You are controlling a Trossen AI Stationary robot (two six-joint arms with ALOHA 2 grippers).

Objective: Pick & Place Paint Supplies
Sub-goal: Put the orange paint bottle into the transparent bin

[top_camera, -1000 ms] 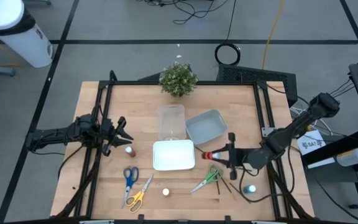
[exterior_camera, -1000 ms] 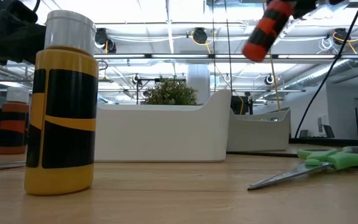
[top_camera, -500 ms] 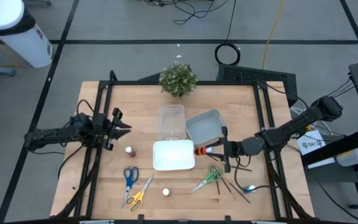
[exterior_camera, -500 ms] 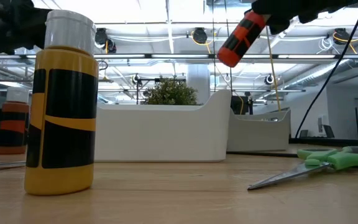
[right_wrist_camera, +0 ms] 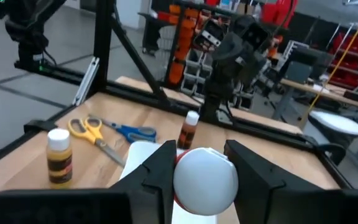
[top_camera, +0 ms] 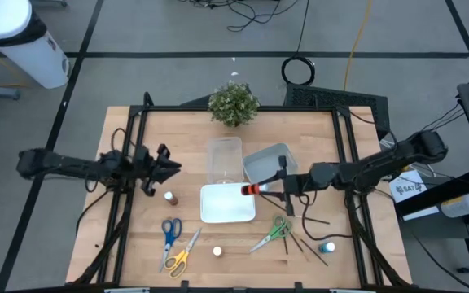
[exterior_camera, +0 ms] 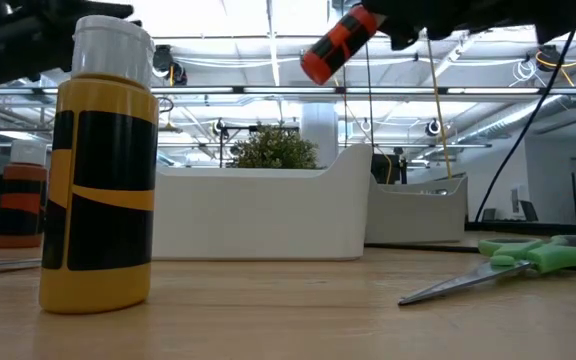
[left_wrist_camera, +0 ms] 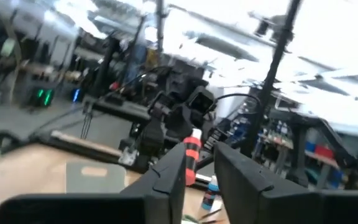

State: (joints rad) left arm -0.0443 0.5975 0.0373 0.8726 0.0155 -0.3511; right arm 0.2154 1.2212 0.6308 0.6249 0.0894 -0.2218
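My right gripper [top_camera: 272, 187] is shut on a red paint bottle [top_camera: 251, 189], held above the far right corner of the white tray [top_camera: 218, 213]. It also shows high in the low view [exterior_camera: 330, 45]. My left gripper [top_camera: 168, 163] is open and empty, above the table just beyond the brown bottle [top_camera: 169, 197]. Still on the table are blue-handled scissors [top_camera: 170, 231], yellow-handled scissors [top_camera: 179, 257], a yellow bottle [top_camera: 216, 251], green-handled scissors [top_camera: 272, 233], dark brushes [top_camera: 301, 242] and a blue bottle [top_camera: 326, 247]. My right gripper pinches the red bottle at its white cap end [right_wrist_camera: 205, 177] between its two fingers. The fingers come roughly level from the table's right. The bottle sticks out past them toward the left, its red end [exterior_camera: 318, 65] tilted lower, lifted clear of tray and table.
A grey tray [top_camera: 260, 168] and a clear tray [top_camera: 225, 146] stand behind the white one. A potted plant [top_camera: 234, 104] is at the far edge. A black frame [top_camera: 133, 163] runs along the table's sides.
My right gripper has carried the red bottle up and toward the table's left and far side, from near the green scissors to above the white tray's far right corner. My left gripper has moved a little toward the right and the far edge.
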